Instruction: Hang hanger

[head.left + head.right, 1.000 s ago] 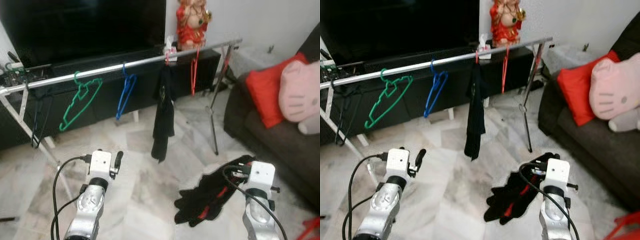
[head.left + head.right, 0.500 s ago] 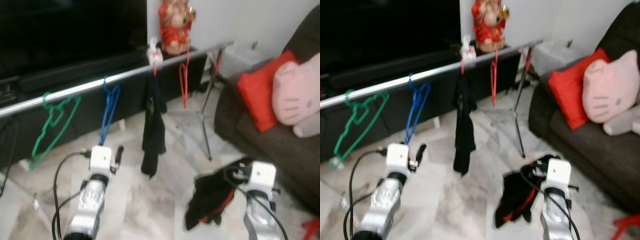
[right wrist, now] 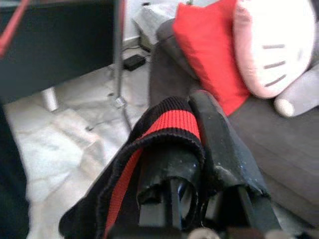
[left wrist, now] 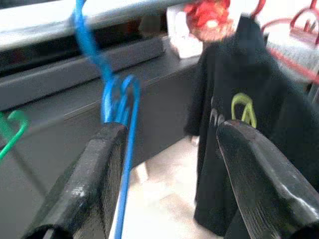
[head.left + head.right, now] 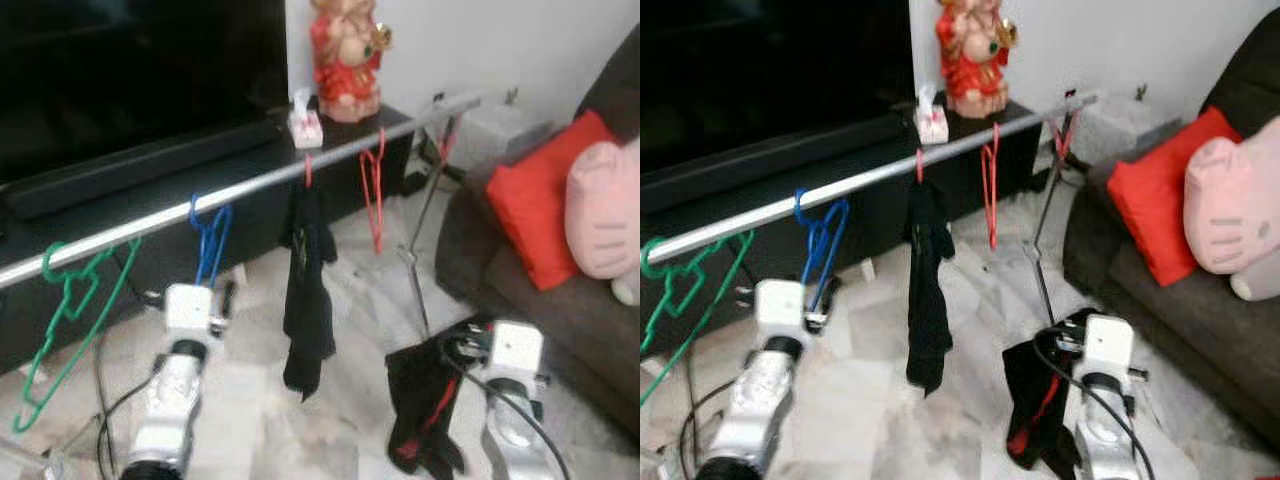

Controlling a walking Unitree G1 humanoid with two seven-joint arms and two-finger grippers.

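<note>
Right pincer [image 3: 199,164] clenched on a black-and-red garment [image 5: 420,400] drooping straight down, its hanger hidden; left pincer [image 4: 169,174] released beside the blue hanger [image 4: 117,99].

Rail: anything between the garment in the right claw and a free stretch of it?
Nothing visible blocks it. The right claw holds the black-and-red garment below the rail; bare rail lies between the black shirt and red hanger.
</note>
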